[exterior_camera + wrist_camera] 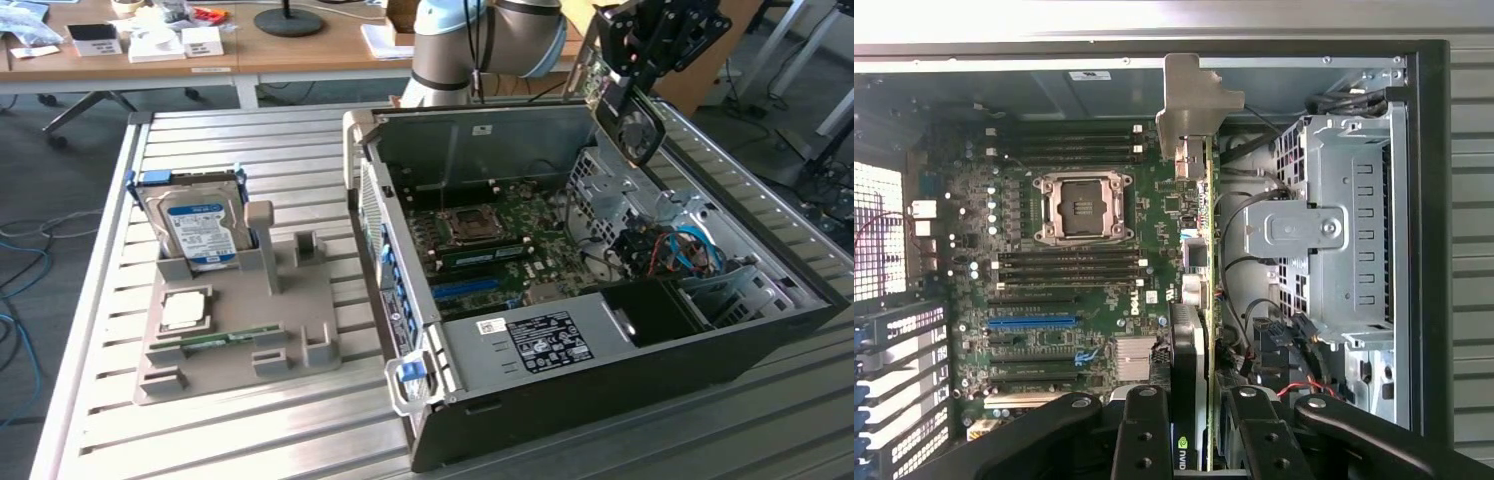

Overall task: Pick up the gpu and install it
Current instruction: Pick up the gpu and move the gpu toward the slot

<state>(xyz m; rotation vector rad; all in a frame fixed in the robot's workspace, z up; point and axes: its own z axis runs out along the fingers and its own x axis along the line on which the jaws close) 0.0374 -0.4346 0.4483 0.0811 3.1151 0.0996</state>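
Black gripper [1199,440] links frame the nearest part of the wrist view. The jaws pinch the gpu [1197,250] between them, pressing on its two flat faces, so the card appears edge-on. This grip probably leaves the card's edges free of the fingers.

The silvery bracket [1194,100] sits at the end of the card away from the fingers.

Beyond the card lies the green motherboard [1054,250], with the open CPU socket [1082,207] and a blue expansion slot [1032,321] both exposed. The card is clear of the board and is not yet seated in any slot. A grey drive cage [1334,230] stands beside the board, with cables between the two.

In the exterior view, the computer case [561,400] lies on its side on the slatted metal table [107,400]. Its open side faces up, which gives access from above. The gripper [641,60] holds the gpu [638,125] over the far upper rim of the case, toward the exterior view's right.

On the exterior view's left, a grey fixture tray [227,360] stands apart from the case. It props a blue-labelled hard drive [200,225] upright and holds a green memory stick [214,340] flat, and it has empty upright holders. Wooden desks [267,55] stand farthest back.
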